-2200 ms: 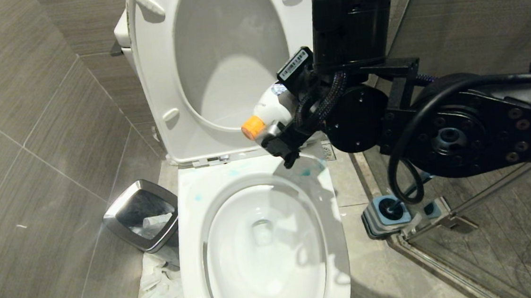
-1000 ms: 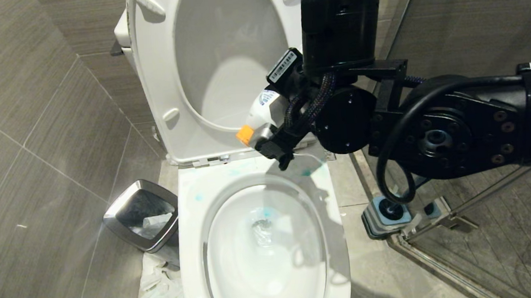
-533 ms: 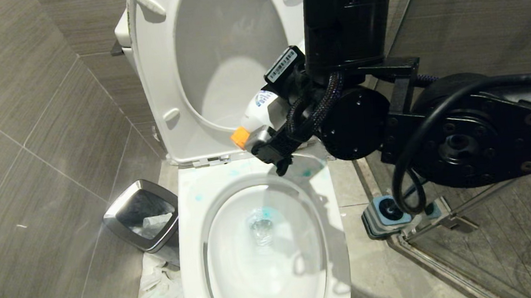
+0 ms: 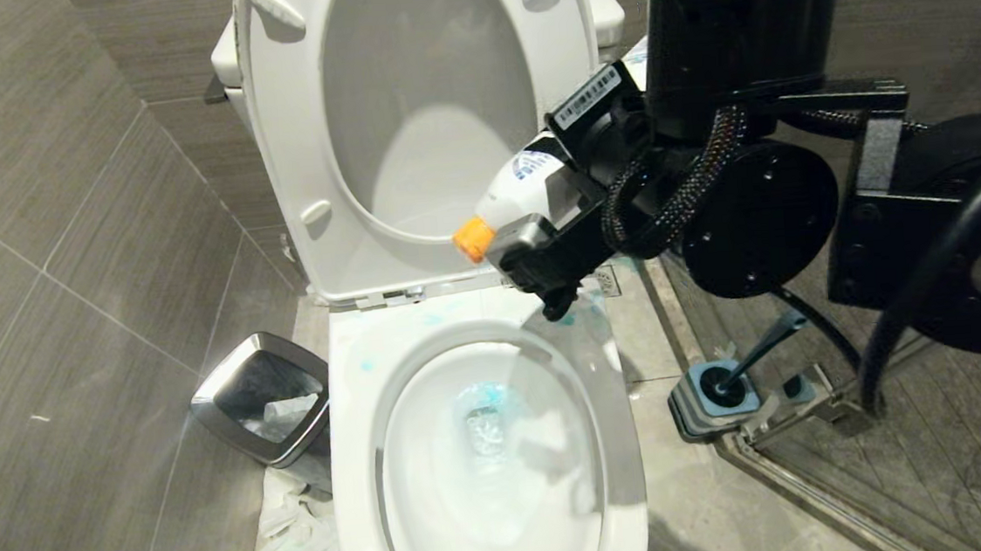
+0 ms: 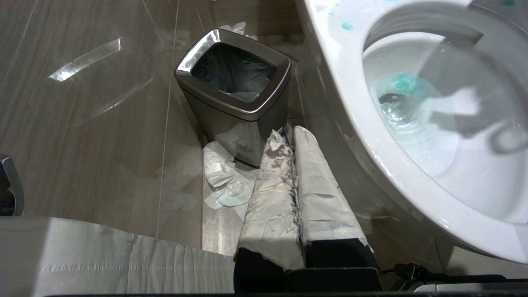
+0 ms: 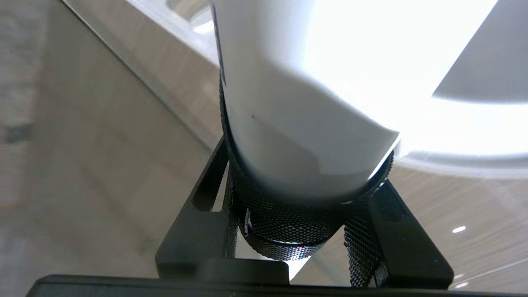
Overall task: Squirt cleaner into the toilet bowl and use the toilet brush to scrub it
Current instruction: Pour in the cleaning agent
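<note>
Glossy porcelain, brushed steel, smooth tile

The toilet bowl (image 4: 356,461) is smooth glossy white ceramic; the bin (image 4: 228,392) has a shiny brushed-metal rim; the floor (image 4: 69,484) is smooth beige stone tile; crumpled paper (image 4: 287,528) lies by it; the bottle (image 4: 527,181) is smooth white plastic.

Waste bin (image 4: 260,397): steel-rimmed, square-mouthed, dark-lined, standing on the floor just beside the porcelain base, with a scrap of white paper lying inside. Crumpled white tissue (image 4: 287,528): loose wads on the floor at the foot of the bin, touching its base in the left wrist view. Surroundings: grey wood-grain wall tiles (image 4: 57,213) with pale grout lines, beige stone floor (image 4: 684,505), and a glass shower partition (image 4: 951,449) on a metal bottom rail running diagonally across the floor.
</note>
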Robot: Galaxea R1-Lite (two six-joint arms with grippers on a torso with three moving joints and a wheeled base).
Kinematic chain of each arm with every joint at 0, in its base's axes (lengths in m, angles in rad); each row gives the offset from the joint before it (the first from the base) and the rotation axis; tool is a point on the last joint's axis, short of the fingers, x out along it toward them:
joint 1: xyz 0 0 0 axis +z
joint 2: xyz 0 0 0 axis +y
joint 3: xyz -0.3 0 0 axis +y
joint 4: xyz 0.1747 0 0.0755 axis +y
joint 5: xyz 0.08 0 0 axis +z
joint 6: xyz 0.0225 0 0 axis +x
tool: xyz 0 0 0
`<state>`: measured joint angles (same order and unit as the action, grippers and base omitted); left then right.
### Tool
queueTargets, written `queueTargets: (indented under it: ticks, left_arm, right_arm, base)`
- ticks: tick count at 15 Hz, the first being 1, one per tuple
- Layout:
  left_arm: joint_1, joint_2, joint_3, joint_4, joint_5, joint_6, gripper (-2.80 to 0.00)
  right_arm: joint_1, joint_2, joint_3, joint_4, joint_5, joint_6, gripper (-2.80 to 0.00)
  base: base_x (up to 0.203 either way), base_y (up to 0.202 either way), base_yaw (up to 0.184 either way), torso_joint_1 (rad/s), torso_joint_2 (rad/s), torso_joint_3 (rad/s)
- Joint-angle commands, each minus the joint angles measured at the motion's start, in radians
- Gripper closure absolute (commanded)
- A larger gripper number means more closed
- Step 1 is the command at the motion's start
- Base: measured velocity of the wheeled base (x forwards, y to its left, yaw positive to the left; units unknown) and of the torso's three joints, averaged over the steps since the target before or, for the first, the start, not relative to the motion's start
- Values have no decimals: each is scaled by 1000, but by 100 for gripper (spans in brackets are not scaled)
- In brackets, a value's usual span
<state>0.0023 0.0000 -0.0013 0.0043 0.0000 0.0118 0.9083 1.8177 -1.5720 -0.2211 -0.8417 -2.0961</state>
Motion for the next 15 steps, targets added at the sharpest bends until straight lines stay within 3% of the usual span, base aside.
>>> queueTargets:
  ticks: [1, 3, 8, 15]
  left_arm:
    - [1, 2, 0, 0, 0, 0, 0]
    - [1, 2, 0, 0, 0, 0, 0]
    - [1, 2, 0, 0, 0, -1, 0]
    - [1, 2, 1, 0, 2, -7, 0]
  right_arm:
    - [1, -57, 44, -2, -5, 57, 0]
    - [1, -88, 79, -2, -5, 144, 0]
    - [1, -139, 161, -3, -4, 455, 0]
    - [3, -162, 163, -3, -1, 874, 0]
  base:
    - [0, 0, 0, 0, 0, 0]
    - [0, 0, 0, 0, 0, 0]
    - [0, 0, 0, 0, 0, 0]
    - [0, 0, 0, 0, 0, 0]
